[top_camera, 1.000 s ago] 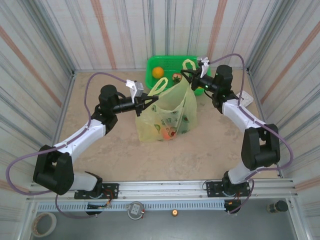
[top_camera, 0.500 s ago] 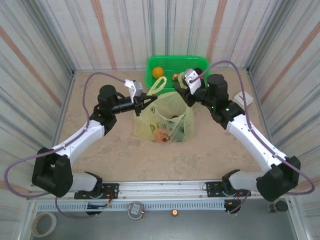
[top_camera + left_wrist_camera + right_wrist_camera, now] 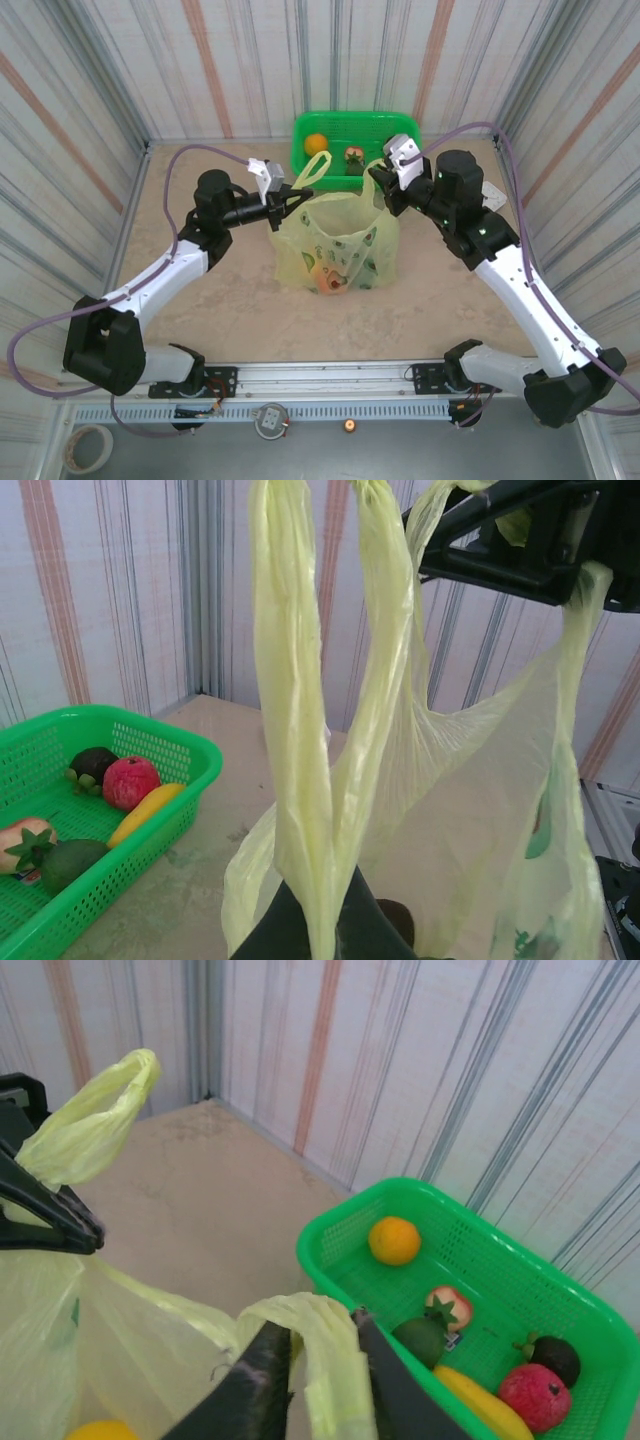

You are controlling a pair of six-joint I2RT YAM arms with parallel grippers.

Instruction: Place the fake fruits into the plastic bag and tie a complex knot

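The left gripper [image 3: 292,203] is seen at about 10 o'clock from the plastic bag [image 3: 340,235] in the top view. Its fingers are pressed together on the bag's left loop handle. In the left wrist view, that handle is pinched between the dark fingers [image 3: 270,935] at the bottom edge. Two yellow-green strands of it run straight up from there.

The bag is held up over the middle of the table [image 3: 230,320], with its bottom resting on the surface and its mouth stretched between the two grippers. Some of the fake fruits [image 3: 327,280] are seen through the thin plastic, an orange and pinkish cluster low in the bag at about 6 o'clock.

A green basket [image 3: 345,114] stands at 12 o'clock from the bag, against the back wall. More fruits lie in it. In the right wrist view an orange one [image 3: 394,1240] is seen apart at the basket's 10 o'clock. A strawberry-like one [image 3: 450,1308], a dark green one [image 3: 422,1338], a yellow one [image 3: 480,1400], a red one [image 3: 537,1397] and a dark brown one [image 3: 553,1357] are grouped towards its 4 o'clock.

The right gripper [image 3: 383,188] is seen at about 2 o'clock from the bag. Its fingers are partly open around the bunched right handle, which shows between them in the right wrist view.
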